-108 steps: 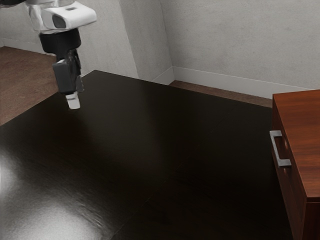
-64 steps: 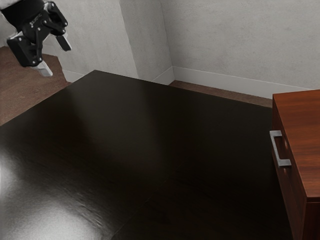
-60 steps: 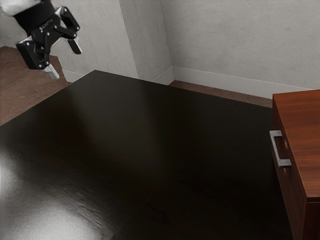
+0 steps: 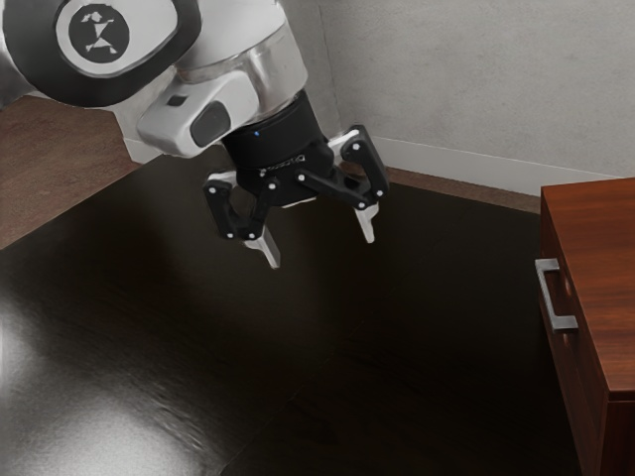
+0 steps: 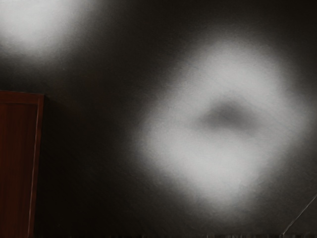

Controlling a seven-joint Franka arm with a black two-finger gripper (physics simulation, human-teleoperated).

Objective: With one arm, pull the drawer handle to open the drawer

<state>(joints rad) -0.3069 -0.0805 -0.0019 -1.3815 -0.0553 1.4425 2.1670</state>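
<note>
A reddish wooden drawer cabinet stands at the exterior view's right edge on the dark table. Its grey bar handle sits on the front face, and the drawer front looks flush with the cabinet. My gripper hovers above the table's middle, well to the left of the handle, fingers spread wide and open with nothing between them. In the wrist view a corner of the cabinet appears beside the glossy tabletop.
A white wall with a baseboard runs behind the table. Brown floor lies beyond the table's far left edge. Bare dark tabletop stretches between my gripper and the cabinet.
My arm has swung from the exterior view's upper left corner toward the table's middle, closer to the cabinet. The fingers now stand wide apart. The drawer has not moved.
</note>
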